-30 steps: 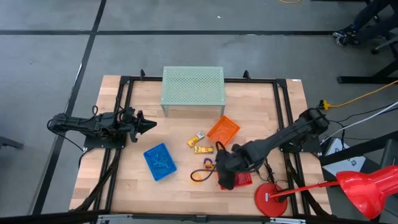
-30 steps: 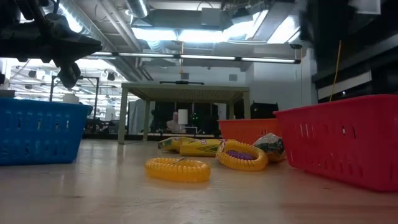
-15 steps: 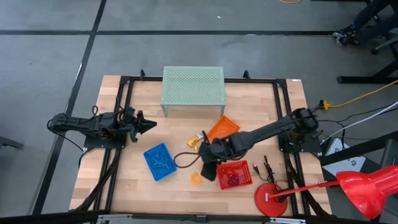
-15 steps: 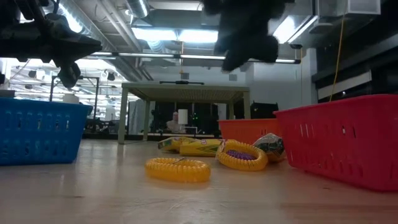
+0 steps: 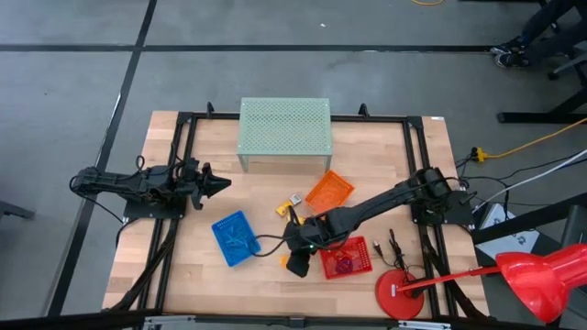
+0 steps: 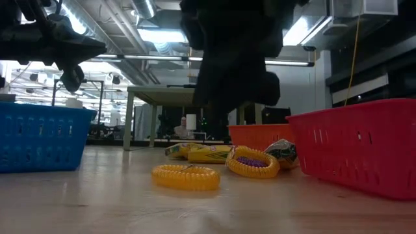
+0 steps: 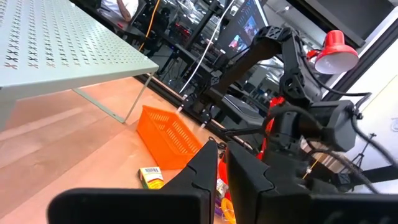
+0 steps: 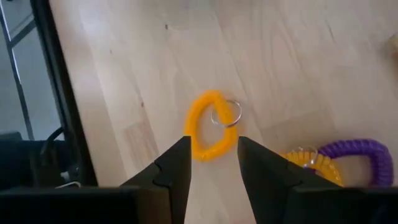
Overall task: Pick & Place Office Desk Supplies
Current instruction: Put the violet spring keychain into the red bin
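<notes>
**A:** What has changed in the last second?

**B:** The right gripper [image 5: 298, 263] has swung away from the red basket [image 5: 348, 258] and now hangs over the orange coil loop [image 8: 209, 125] on the bare counter [image 5: 266, 280], between the blue basket [image 5: 235, 237] and the red one. A second ago it sat over the red basket's near corner.

**A:** So it is going for that loop?

**B:** I judge so. In the right wrist view the loop lies straight ahead of the two dark fingers [image 8: 176, 167], and they stand parted around empty air, holding nothing. The approach looks finished; descent and closing are not yet done.

**A:** How does the loop lie?

**B:** Flat on the wood, an elongated oval with a small metal ring [image 8: 227, 113] at one end. In the wrist view its long axis runs roughly along the line the fingers point, leaning slightly, ring end farther away. A yellow and purple coil [image 8: 344, 160] lies near it, apart.

**A:** And the other arm?

**B:** The left gripper [image 5: 220, 184] waits at the counter's left side, fingers pressed nearly together, empty.
</notes>
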`<action>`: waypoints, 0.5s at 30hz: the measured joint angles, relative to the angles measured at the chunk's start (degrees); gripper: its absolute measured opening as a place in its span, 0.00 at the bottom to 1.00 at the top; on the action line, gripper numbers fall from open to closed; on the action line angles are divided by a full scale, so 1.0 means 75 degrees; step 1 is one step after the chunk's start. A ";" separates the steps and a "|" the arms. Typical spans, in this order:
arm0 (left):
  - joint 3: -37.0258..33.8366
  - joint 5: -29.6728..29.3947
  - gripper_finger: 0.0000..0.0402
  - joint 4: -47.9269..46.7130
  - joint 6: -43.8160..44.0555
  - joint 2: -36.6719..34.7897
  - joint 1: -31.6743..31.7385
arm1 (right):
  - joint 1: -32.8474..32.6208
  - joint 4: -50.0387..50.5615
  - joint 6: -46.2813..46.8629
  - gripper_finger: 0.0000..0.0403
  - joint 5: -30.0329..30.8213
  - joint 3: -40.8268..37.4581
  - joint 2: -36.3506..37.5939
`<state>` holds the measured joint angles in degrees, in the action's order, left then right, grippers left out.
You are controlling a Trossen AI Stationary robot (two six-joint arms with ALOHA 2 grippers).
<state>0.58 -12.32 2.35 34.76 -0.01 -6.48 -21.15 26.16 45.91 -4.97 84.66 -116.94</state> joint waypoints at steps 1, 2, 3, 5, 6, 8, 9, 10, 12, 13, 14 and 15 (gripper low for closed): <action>0.0000 0.0000 0.08 0.0000 0.0000 0.0000 0.0001 | 0.0011 -0.0046 -0.0003 0.33 0.0000 -0.0002 -0.0047; 0.0000 -0.0001 0.08 0.0000 0.0000 0.0000 0.0000 | 0.0016 -0.0135 -0.0012 0.33 0.0000 -0.0002 -0.0100; 0.0000 0.0000 0.08 0.0000 0.0000 0.0000 0.0001 | 0.0023 -0.0174 -0.0023 0.33 -0.0002 0.0001 -0.0130; 0.0000 0.0000 0.08 -0.0002 0.0000 0.0000 0.0000 | 0.0042 -0.0137 -0.0118 0.33 -0.0022 -0.0005 -0.0143; 0.0001 0.0000 0.08 0.0000 0.0000 0.0000 0.0000 | 0.0045 -0.0178 -0.0170 0.33 -0.0025 -0.0003 -0.0143; 0.0000 0.0000 0.08 0.0000 0.0000 0.0000 0.0000 | 0.0065 -0.0190 -0.0201 0.33 0.0002 0.0001 -0.0158; 0.0000 0.0000 0.08 0.0000 0.0000 0.0000 0.0000 | 0.0084 -0.0154 -0.0206 0.33 0.0007 -0.0002 -0.0171; 0.0000 0.0000 0.08 -0.0003 0.0000 0.0000 0.0000 | 0.0104 -0.0115 -0.0195 0.33 0.0011 -0.0002 -0.0178; 0.0002 0.0000 0.08 0.0000 0.0000 0.0000 0.0000 | 0.0152 -0.0048 -0.0146 0.33 -0.0057 -0.0002 -0.0175; 0.0003 0.0000 0.08 0.0000 0.0000 0.0000 0.0001 | 0.0177 0.0044 -0.0114 0.33 -0.0112 0.0000 -0.0157; 0.0000 0.0000 0.08 0.0000 0.0000 0.0000 0.0000 | 0.0201 0.0257 -0.0128 0.33 -0.0130 -0.0005 -0.0095; 0.0000 0.0000 0.08 0.0000 0.0000 0.0000 0.0000 | 0.0233 0.0469 -0.0189 0.33 -0.0167 0.0004 -0.0024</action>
<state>0.58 -12.32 2.35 34.76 -0.01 -6.48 -19.41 29.68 44.50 -6.23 84.69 -117.12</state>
